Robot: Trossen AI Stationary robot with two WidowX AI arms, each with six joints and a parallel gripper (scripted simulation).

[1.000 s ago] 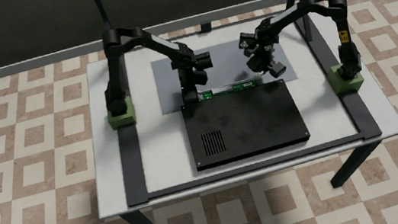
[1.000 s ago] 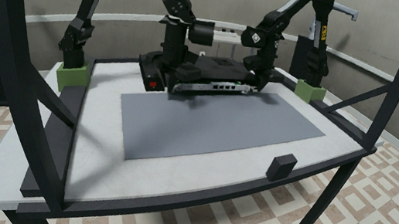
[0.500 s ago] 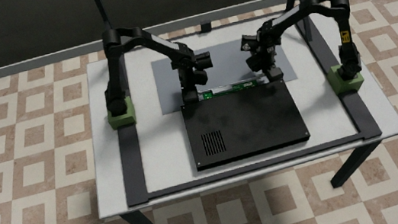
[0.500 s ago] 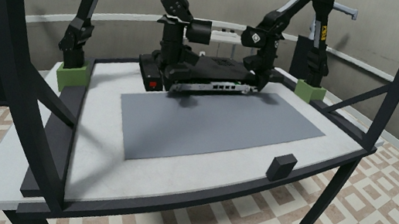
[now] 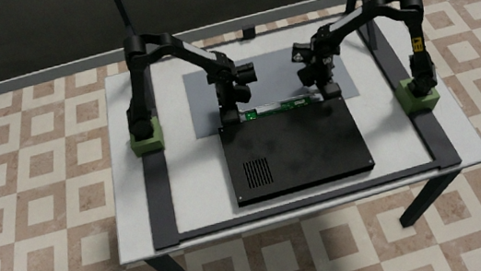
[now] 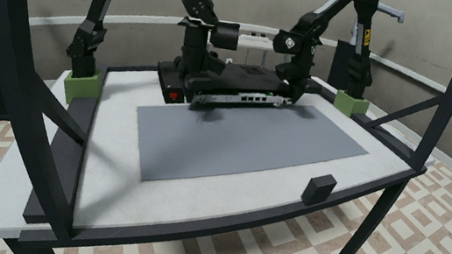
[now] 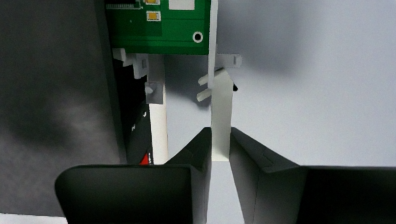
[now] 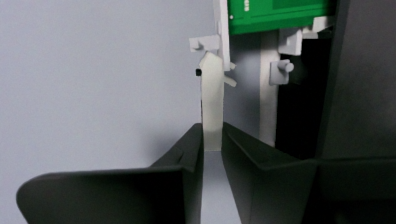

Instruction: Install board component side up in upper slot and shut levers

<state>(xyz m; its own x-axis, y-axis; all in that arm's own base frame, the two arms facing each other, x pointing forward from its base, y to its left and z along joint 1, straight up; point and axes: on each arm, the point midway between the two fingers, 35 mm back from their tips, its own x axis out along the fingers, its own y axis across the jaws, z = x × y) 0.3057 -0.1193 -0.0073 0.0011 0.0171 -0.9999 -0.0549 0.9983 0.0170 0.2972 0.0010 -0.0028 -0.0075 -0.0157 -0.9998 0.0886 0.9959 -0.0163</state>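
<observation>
The black enclosure (image 5: 297, 146) (image 6: 241, 75) (image 7: 50, 100) (image 8: 360, 100) stands on the bench. The green board (image 5: 282, 107) (image 7: 165, 30) (image 8: 275, 15) sits component side up in the upper slot, and a strip of it still sticks out. Its grey panel (image 6: 240, 98) faces the mat. My left gripper (image 5: 331, 92) (image 6: 195, 95) (image 7: 219, 133) is shut on one white lever (image 7: 220, 105). My right gripper (image 5: 230, 117) (image 6: 293, 97) (image 8: 210, 129) is shut on the other lever (image 8: 211, 95). Both levers lie in line with the panel.
A grey mat (image 5: 278, 74) (image 6: 249, 147) lies in front of the enclosure's open face. A small black block (image 5: 249, 31) (image 6: 319, 189) sits at the bench edge beyond the mat. The enclosure has a red switch (image 6: 173, 96) (image 7: 145, 160) on its front. Green arm bases stand at both bench sides.
</observation>
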